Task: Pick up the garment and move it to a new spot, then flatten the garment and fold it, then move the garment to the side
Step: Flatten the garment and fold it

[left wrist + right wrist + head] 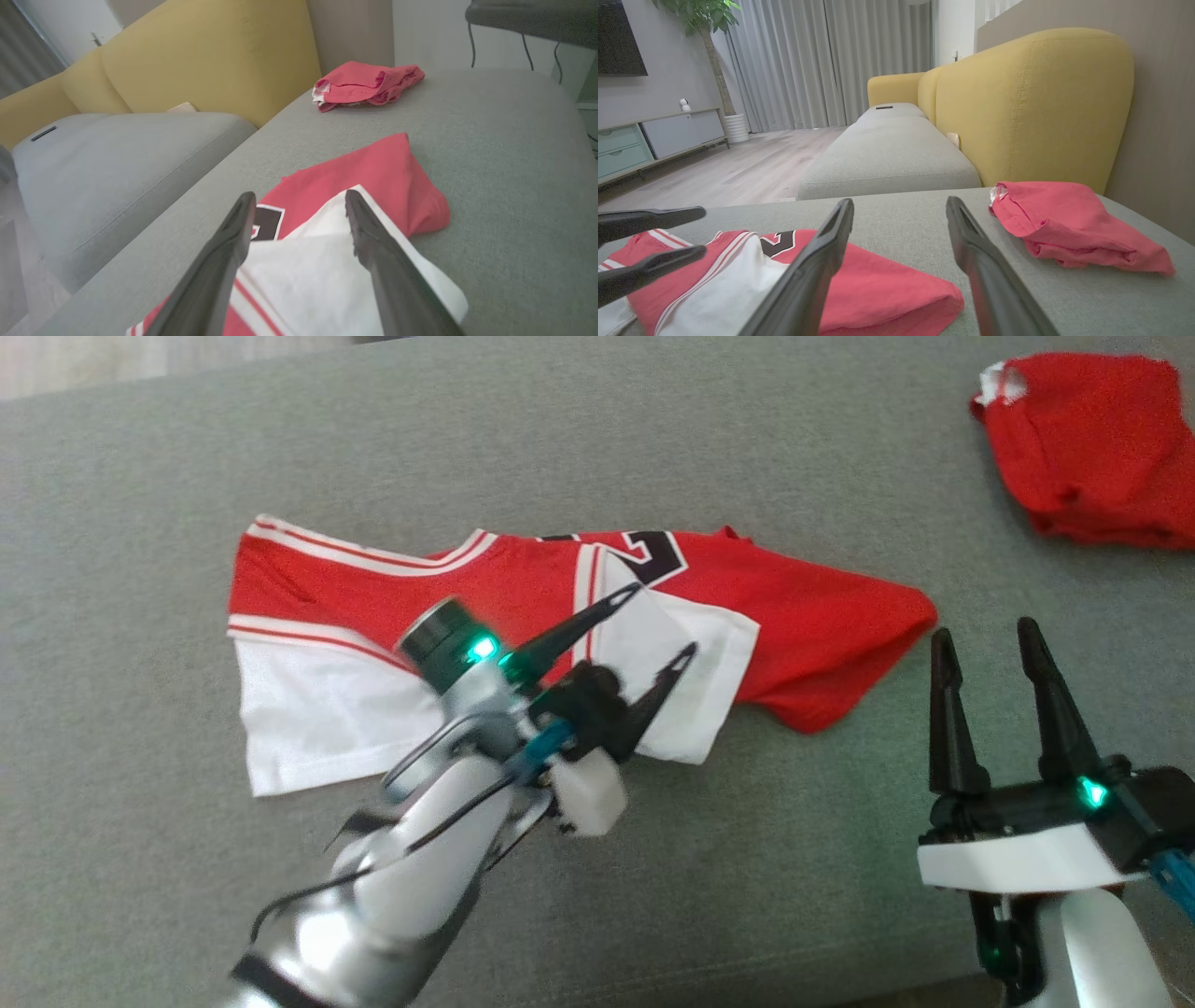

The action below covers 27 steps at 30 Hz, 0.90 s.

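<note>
The garment (803, 625) is a red and white jersey with a black number, lying partly folded on the grey cushion (653, 448); a white flap is laid over its middle. My left gripper (667, 616) hovers open just over that white flap (303, 280), with nothing between its fingers. My right gripper (985, 635) stands open to the right of the jersey's red end (896, 289), apart from the cloth. In the right wrist view the left gripper's fingers (654, 217) show at the left edge over the jersey.
A second red garment (1088, 443) lies crumpled at the far right of the cushion, also in the wrist views (364, 84) (1073, 224). A yellow sofa back (1031, 102) and another grey seat (887, 158) stand beyond. Wooden floor (738, 163) lies to the side.
</note>
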Available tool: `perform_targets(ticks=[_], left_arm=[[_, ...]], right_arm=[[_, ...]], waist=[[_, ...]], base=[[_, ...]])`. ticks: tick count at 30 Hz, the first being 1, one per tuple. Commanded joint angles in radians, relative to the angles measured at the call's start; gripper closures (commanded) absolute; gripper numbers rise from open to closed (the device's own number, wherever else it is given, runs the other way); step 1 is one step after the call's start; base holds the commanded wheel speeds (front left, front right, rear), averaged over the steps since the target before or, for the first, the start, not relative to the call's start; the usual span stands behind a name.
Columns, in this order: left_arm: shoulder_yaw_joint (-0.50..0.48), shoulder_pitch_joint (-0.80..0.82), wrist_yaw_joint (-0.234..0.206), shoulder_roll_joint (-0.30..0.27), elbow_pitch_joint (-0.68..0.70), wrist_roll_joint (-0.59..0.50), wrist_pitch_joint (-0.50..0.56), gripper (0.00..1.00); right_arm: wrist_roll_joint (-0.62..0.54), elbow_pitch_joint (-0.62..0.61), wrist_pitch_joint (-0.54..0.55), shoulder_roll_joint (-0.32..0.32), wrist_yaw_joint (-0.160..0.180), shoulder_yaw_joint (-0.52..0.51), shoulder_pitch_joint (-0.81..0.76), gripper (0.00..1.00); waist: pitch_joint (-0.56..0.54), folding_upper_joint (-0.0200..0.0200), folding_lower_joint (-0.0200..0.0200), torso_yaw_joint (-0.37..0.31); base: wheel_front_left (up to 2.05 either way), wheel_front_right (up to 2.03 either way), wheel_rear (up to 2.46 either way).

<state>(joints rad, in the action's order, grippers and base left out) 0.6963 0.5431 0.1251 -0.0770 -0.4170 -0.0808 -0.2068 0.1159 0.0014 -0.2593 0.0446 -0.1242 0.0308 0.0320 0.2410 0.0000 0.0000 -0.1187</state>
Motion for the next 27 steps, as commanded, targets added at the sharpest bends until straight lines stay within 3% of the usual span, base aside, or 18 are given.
perform_targets(ticks=[1,8,20,27], left_arm=[[-0.017,0.057,0.004,0.001,0.013,-0.003,0.000,0.00],[0.230,0.252,0.005,0.016,-0.212,0.033,0.019,0.00],[0.379,0.389,0.005,0.026,-0.393,0.054,-0.028,0.00],[0.445,0.442,0.005,0.027,-0.409,0.099,-0.043,0.00]], right_arm=[[0.008,-0.031,-0.002,0.006,-0.007,0.028,0.037,0.00],[0.017,-0.029,-0.002,0.006,-0.007,0.038,0.047,0.00],[0.025,-0.026,-0.002,0.006,-0.007,0.045,0.062,0.00],[0.032,-0.028,-0.002,0.006,-0.007,0.052,0.073,0.00]], waist=[[0.007,0.0000,0.0000,-0.013],[0.029,0.0000,0.0000,-0.055],[0.052,0.0000,0.0000,-0.089],[0.065,0.0000,0.0000,-0.107]], base=[[0.00,0.00,0.00],[0.00,0.00,0.00],[0.00,0.00,0.00],[0.00,0.00,0.00]])
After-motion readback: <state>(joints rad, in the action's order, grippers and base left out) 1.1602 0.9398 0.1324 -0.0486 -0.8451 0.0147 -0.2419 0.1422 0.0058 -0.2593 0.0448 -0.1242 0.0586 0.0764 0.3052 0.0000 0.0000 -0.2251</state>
